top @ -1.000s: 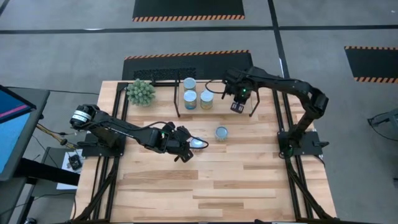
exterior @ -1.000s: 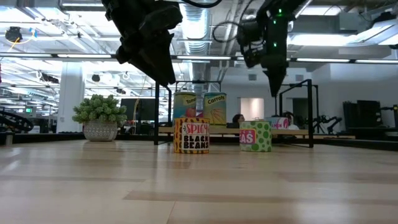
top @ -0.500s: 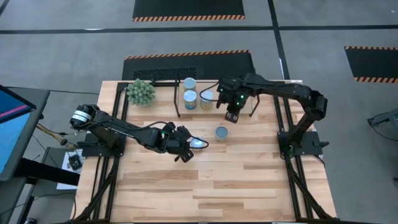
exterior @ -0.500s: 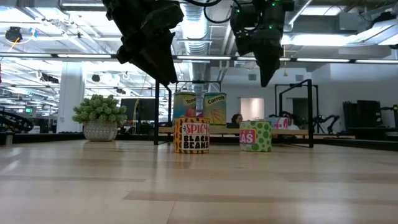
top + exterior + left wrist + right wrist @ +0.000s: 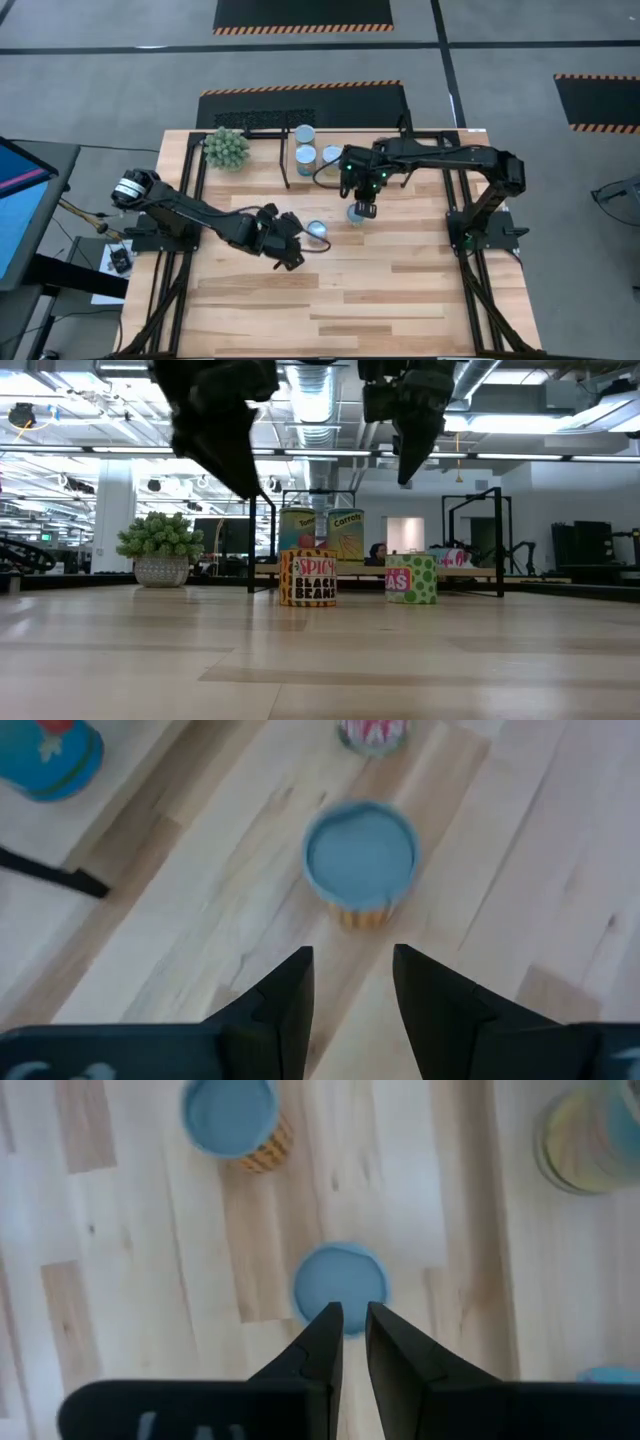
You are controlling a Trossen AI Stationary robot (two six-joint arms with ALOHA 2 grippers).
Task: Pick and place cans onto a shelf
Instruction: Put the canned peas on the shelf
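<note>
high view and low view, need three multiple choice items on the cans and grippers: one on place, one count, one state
1. What does the right gripper hang over?
A. the green spiky ball plant
B. the short green dotted tin on the bare table
C. the black floor mat

2. How many round silver-topped tins stand on the low black-legged shelf with the light wood board?
A. one
B. four
C. six

3. How is the left gripper?
A. shut on a tin
B. shut on the plant
C. open, holding nothing

Key:
1 B: in the low view the right gripper points down right above the green dotted tin.
2 B: the high view shows three tin tops within the shelf, and the right arm hides a fourth.
3 C: the left gripper has its fingers apart with bare wood between them.
</note>
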